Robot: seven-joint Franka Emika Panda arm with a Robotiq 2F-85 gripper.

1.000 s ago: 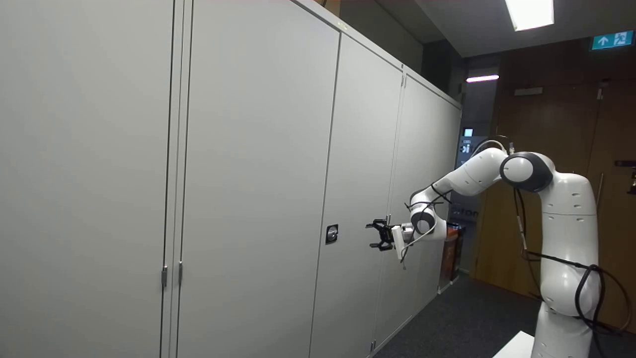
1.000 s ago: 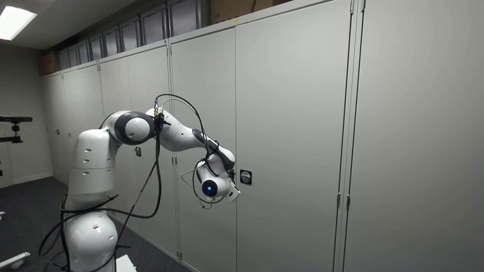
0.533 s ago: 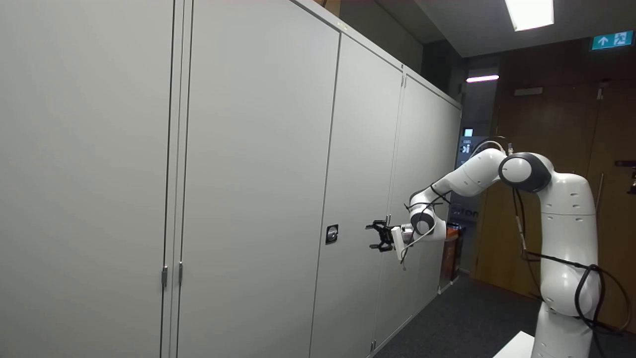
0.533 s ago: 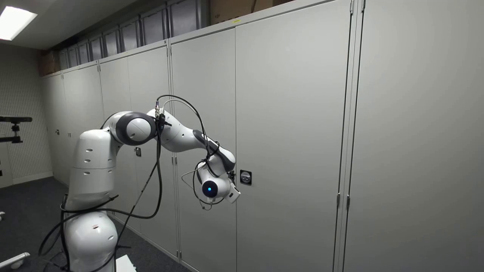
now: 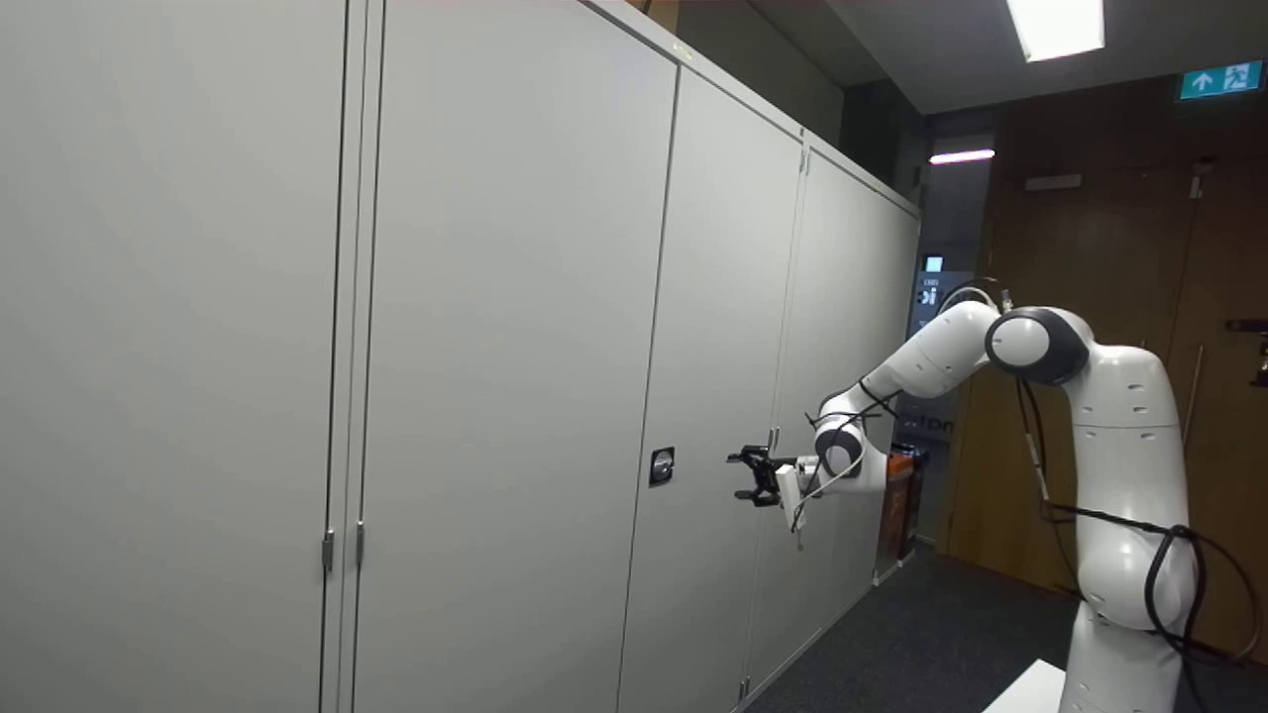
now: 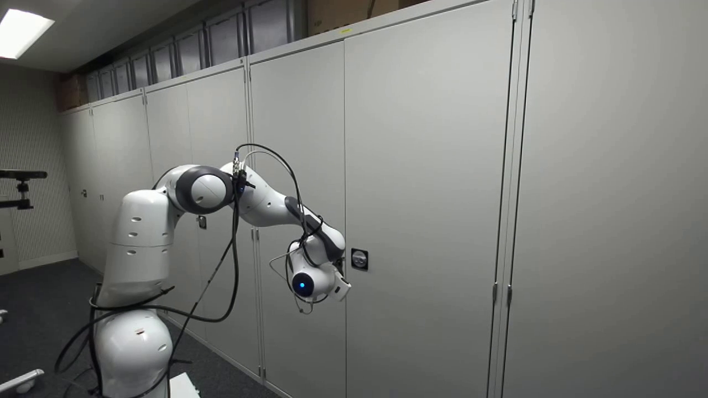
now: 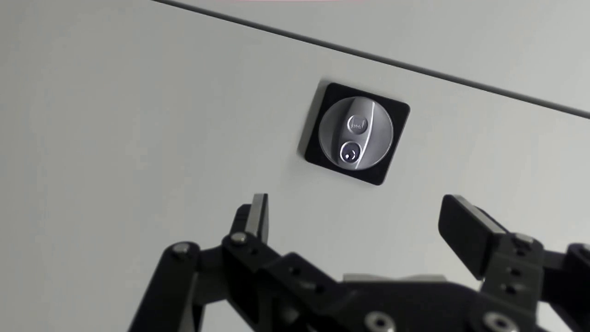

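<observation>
Grey metal forms the cabinet door [image 7: 138,175], and the rotary cabinet lock [image 7: 356,133] is mounted on its face, ahead of the gripper [image 7: 354,207]. The lock is a round silver knob on a square black backing plate [image 7: 398,111]; a raised grip ridge crosses the knob, with an engraved disc near one end and a dark, shiny round inset near the other. A dark door seam [image 7: 368,55] runs just beside the lock, on the side away from the gripper in the wrist view. The gripper's black fingers [image 7: 465,235] stand wide apart, their tips below the lock in that view, with plain door panel showing between them. In an exterior view the fingers are to the right of the lock, near it and at almost the same height but apart from it, while the white wrist housing [image 5: 790,495] lies farther to the lock's right. In an exterior view the white Panda arm [image 6: 212,190] slopes down from the left toward the lock, a black cable [image 6: 237,260] hanging from it. Grey storage crates [image 6: 191,52] line the cabinet top, above and left of the lock, and a cardboard box [image 6: 348,14] is above it. In an exterior view a green exit sign [image 5: 1220,81] is high to the lock's right, over brown wooden doors [image 5: 1090,248].
</observation>
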